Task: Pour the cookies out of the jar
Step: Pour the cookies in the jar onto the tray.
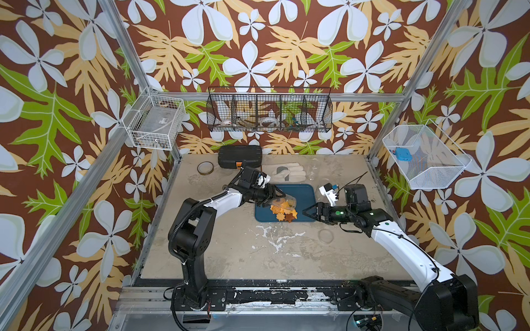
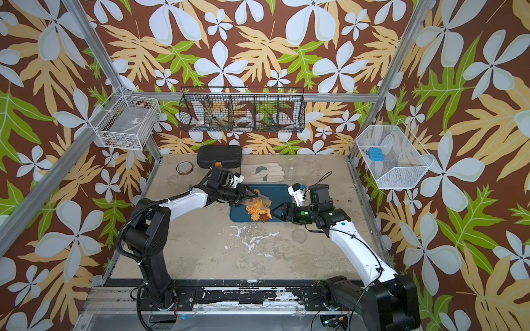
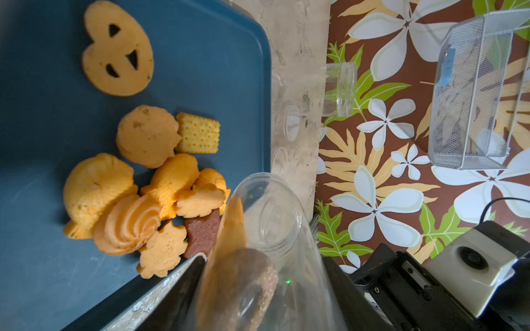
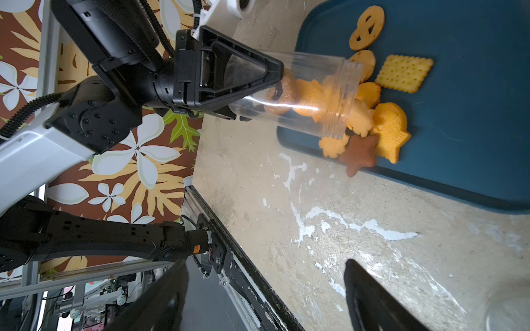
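The left arm reaches forward and inward from its base, its wrist rolled so the left pincer points sideways and slightly downward, jaws clamped on a clear jar. The right arm bends inward opposite it. The right pincer slants downward well above the table, its jaws apart and holding nothing.

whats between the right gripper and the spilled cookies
Nothing but a bare strip of the blue tray. Both top views show the right gripper, jaws open and empty, just short of the cookies, with no other thing in the gap.
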{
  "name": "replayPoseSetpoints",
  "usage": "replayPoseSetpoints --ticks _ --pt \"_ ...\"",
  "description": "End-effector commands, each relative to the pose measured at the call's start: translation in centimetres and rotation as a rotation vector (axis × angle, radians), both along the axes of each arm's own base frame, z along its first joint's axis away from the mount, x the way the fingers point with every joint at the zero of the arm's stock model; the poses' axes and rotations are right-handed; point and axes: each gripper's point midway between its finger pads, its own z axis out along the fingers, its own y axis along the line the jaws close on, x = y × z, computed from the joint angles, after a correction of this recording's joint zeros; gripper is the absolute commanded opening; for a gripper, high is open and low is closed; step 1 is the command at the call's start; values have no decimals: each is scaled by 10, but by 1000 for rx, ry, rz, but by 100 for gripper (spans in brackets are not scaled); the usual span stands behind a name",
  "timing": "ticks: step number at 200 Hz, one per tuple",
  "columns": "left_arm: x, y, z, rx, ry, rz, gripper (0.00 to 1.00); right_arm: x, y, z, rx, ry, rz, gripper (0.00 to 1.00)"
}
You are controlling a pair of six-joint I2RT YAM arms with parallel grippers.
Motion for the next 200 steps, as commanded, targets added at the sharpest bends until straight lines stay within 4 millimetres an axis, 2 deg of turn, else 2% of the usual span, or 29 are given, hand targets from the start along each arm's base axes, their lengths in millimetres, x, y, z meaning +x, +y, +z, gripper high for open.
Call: replayPoseSetpoints --ticks 1,22,39,59,81,99,116,133,157,200 --pt "-6 -9 7 -101 28 -22 49 1 0 3 3 -14 1 85" --pt "-2 -7 5 -10 -18 -6 49 0 0 2 3 -11 1 85" --pt "-5 -11 6 -45 5 -17 48 0 0 4 5 -15 2 85" --pt "2 -3 3 124 -69 -6 48 -1 0 3 -1 -14 6 85" --pt "-2 -13 9 33 -43 -30 48 -1 0 4 2 -18 4 85" --pt "0 -13 8 139 -99 -36 49 -2 0 4 0 -14 6 85" --pt "-6 -22 8 83 -65 -69 49 -2 0 4 3 -18 7 85" --pt "-1 -12 2 167 -87 -34 49 -2 0 4 2 -17 7 85" --pt "-8 -22 7 33 -33 -43 49 -3 0 4 2 -18 5 85" --pt "-12 -24 6 5 -30 -49 49 -4 -1 3 2 -19 4 85"
